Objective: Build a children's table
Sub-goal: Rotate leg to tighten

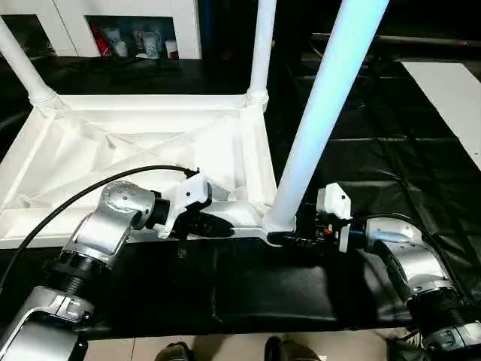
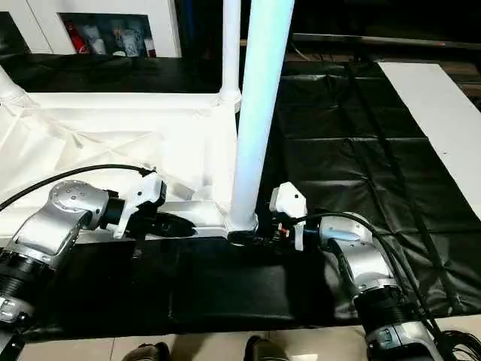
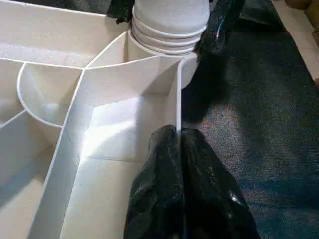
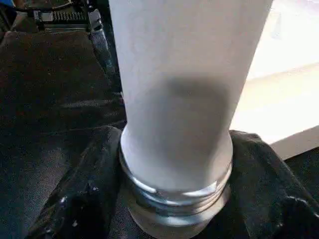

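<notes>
The white tabletop (image 1: pixel 135 150) lies upside down with its ribbed underside showing. Two legs stand upright in its far corner sockets, one on the left (image 1: pixel 22 68) and one on the right (image 1: pixel 261 45). A third leg (image 1: pixel 323 113) stands in the near right corner socket. My right gripper (image 1: pixel 289 239) is shut around this leg's base, one finger (image 4: pixel 79 199) on each side just above the ringed collar (image 4: pixel 174 199). My left gripper (image 1: pixel 214 224) is shut on the tabletop's thin near rim (image 3: pixel 178 114), a little left of that corner.
A black sheet (image 1: pixel 376 150) covers the work table around the white tabletop. At the far right lies a flat white board (image 1: pixel 451 98), and a white cabinet with glass doors (image 1: pixel 128 30) stands at the back. A person's shoes (image 1: pixel 285 350) show at the bottom edge. A black cable (image 1: pixel 75 199) arcs over my left forearm.
</notes>
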